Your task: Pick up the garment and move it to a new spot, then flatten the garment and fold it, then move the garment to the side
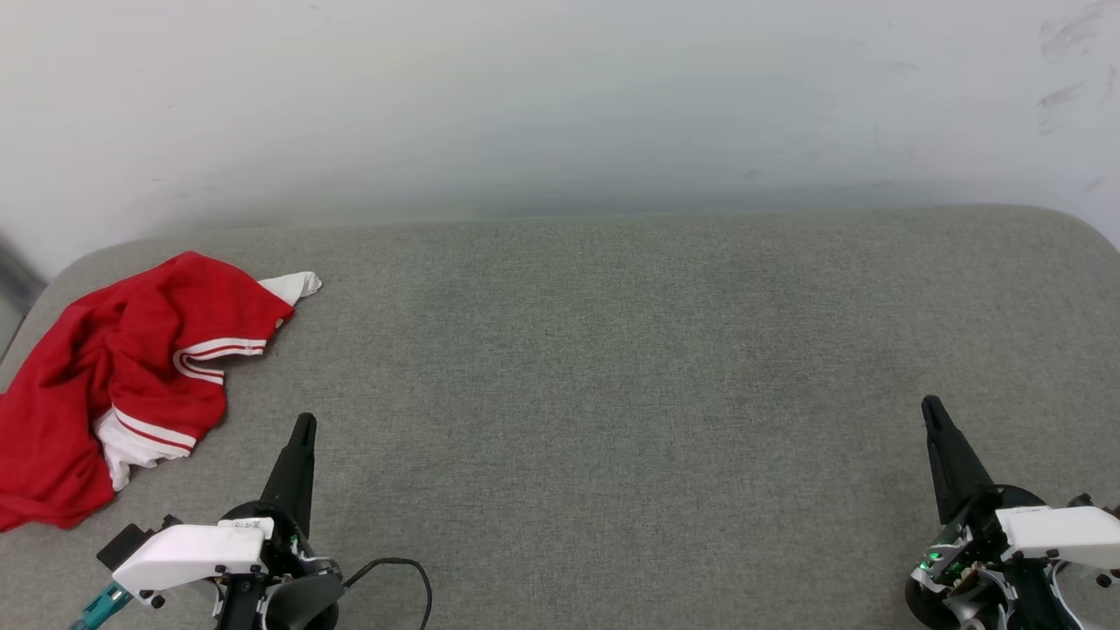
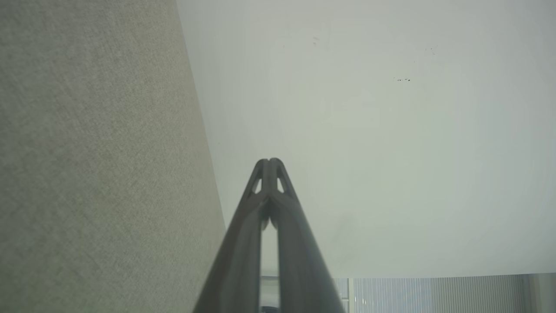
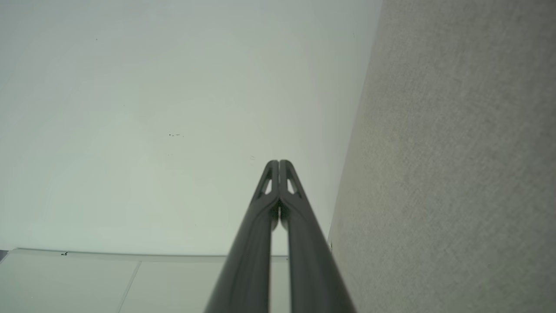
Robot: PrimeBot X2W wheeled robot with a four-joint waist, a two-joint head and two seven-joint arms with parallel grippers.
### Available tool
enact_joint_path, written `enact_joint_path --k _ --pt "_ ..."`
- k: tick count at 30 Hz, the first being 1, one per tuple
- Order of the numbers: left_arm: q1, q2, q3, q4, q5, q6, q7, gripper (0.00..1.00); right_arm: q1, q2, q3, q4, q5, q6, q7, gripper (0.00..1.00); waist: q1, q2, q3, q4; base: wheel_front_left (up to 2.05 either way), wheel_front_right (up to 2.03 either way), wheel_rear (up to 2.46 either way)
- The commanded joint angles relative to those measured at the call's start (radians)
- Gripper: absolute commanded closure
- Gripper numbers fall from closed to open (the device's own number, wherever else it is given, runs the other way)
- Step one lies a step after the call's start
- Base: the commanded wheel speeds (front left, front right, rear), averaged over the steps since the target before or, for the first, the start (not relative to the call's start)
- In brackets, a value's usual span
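The garment, a red shirt with white sleeves and red-white striped trim, lies crumpled at the left edge of the grey upholstered surface. My left gripper stands shut just right of its near end, apart from the cloth, fingers pointing away from me. Far off at the lower right, my right gripper is shut too, with nothing in it. In the left wrist view my left gripper has its tips pressed together. The right wrist view shows my right gripper closed the same way.
A pale wall rises behind the grey surface. A black cable loops by my left wrist. The surface's rounded corners show at far left and far right. The wrist views show the wall and the grey fabric.
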Motion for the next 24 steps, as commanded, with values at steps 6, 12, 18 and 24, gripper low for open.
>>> enact_joint_path --k 6,12,18,24 --pt "-0.008 -0.002 0.003 0.001 0.002 -0.003 0.001 1.0 -0.011 0.005 0.001 0.001 -0.004 0.0 0.0 1.0 0.0 0.0 0.0 0.0 0.0 0.0 0.0" --pt "-0.008 -0.002 0.003 0.001 0.002 -0.003 0.001 1.0 -0.011 0.005 0.001 0.001 -0.004 0.0 0.0 1.0 0.0 0.0 0.0 0.0 0.0 0.0 0.0" --pt "-0.008 -0.002 0.003 0.001 0.002 -0.003 0.001 1.0 -0.011 0.005 0.001 0.001 -0.004 0.0 0.0 1.0 0.0 0.0 0.0 0.0 0.0 0.0 0.0" --pt "-0.008 -0.002 0.003 0.0 0.002 -0.003 0.001 1.0 -0.011 0.005 0.001 0.001 -0.004 0.0 0.0 1.0 0.0 0.0 0.0 0.0 0.0 0.0 0.0"
